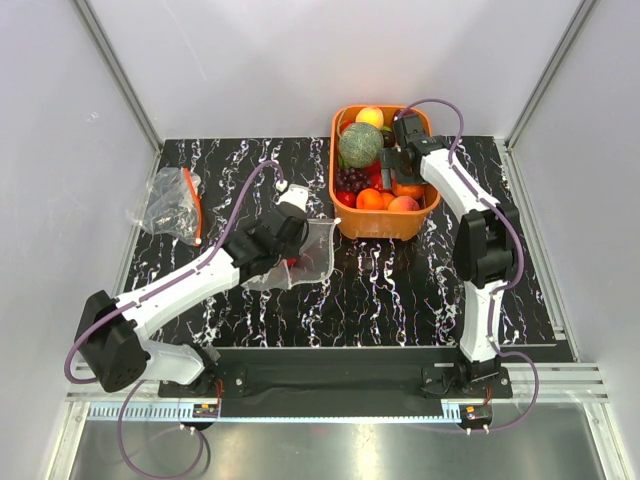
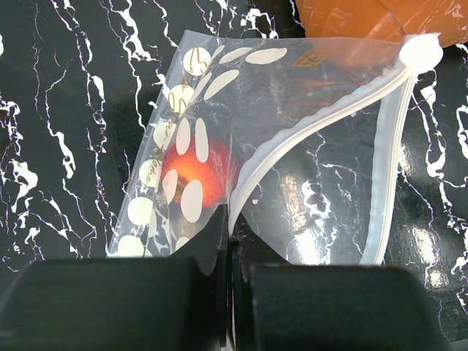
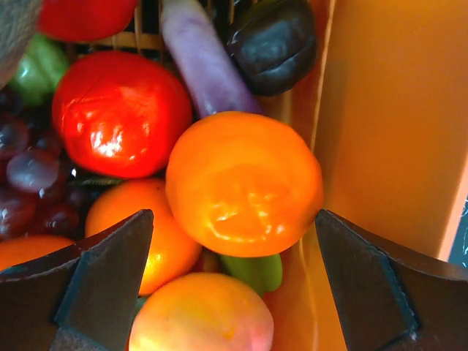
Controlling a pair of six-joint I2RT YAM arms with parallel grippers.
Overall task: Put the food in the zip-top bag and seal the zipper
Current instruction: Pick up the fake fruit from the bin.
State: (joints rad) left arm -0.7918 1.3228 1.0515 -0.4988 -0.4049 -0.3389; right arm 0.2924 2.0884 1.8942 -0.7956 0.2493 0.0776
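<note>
Left gripper [image 2: 228, 252] clamped on the bag [image 2: 322, 161], red fruit [image 2: 208, 164] inside.
Right gripper [image 3: 234, 227] spread wide either side of an orange fruit [image 3: 245, 183] in the basket [image 3: 387, 131].

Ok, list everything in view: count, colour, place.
zip-top bag: one, clear with white dots, on the table beside the basket
red-peach fruit: one, red-orange, inside the zip-top bag
basket: one, orange, back right of the table
melon: one, green, in the basket
orange fruit: several, orange, in the basket
grapes: one bunch, dark purple, in the basket
crumpled bag: one, clear with an orange strip, back left
left hand: one, black, shut on the zip-top bag
right hand: one, black, open over an orange fruit
</note>
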